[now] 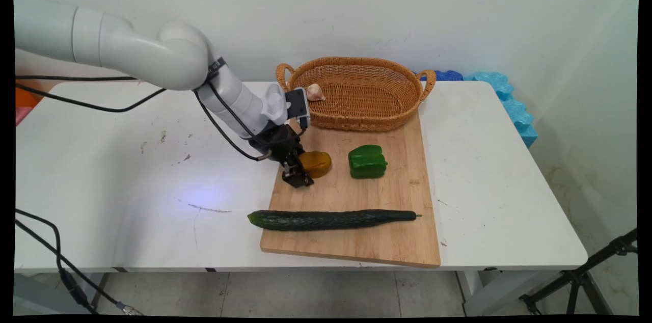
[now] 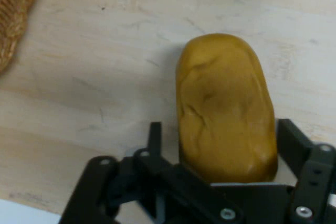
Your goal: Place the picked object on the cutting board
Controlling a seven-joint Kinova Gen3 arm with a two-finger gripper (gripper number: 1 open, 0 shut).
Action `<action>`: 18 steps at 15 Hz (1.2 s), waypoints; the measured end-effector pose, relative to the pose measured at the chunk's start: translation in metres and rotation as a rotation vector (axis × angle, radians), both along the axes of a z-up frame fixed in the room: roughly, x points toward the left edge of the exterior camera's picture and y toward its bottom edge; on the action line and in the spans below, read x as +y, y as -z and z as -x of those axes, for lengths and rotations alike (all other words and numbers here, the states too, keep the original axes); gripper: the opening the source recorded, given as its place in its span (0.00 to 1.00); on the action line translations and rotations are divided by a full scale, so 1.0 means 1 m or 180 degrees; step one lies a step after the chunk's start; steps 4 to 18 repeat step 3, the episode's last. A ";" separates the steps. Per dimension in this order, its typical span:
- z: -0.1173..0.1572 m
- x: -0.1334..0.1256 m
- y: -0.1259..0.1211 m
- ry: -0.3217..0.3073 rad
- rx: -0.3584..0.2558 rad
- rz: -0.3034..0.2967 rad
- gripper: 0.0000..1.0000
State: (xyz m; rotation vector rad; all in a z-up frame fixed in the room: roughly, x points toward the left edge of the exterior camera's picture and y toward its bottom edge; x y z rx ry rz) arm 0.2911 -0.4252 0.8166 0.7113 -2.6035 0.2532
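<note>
Arm slants down — claw spread around the potato on the board.

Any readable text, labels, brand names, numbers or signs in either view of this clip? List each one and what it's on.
None can be read in either view.
The white arm shows no lettering from this angle.
The end effector, which stands open around the yellowish-brown potato, bears no marking.
The woven basket, wooden cutting board, green pepper and cucumber carry no labels or stickers.
</note>
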 end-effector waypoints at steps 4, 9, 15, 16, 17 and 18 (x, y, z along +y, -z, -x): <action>0.003 -0.003 0.005 0.0040 -0.0003 0.0014 1.00; 0.003 -0.003 0.005 0.0040 -0.0003 0.0014 1.00; 0.003 -0.003 0.005 0.0040 -0.0003 0.0014 1.00; 0.003 -0.003 0.005 0.0040 -0.0003 0.0014 1.00; 0.003 -0.003 0.005 0.0040 -0.0003 0.0014 1.00; 0.003 -0.003 0.005 0.0040 -0.0003 0.0014 1.00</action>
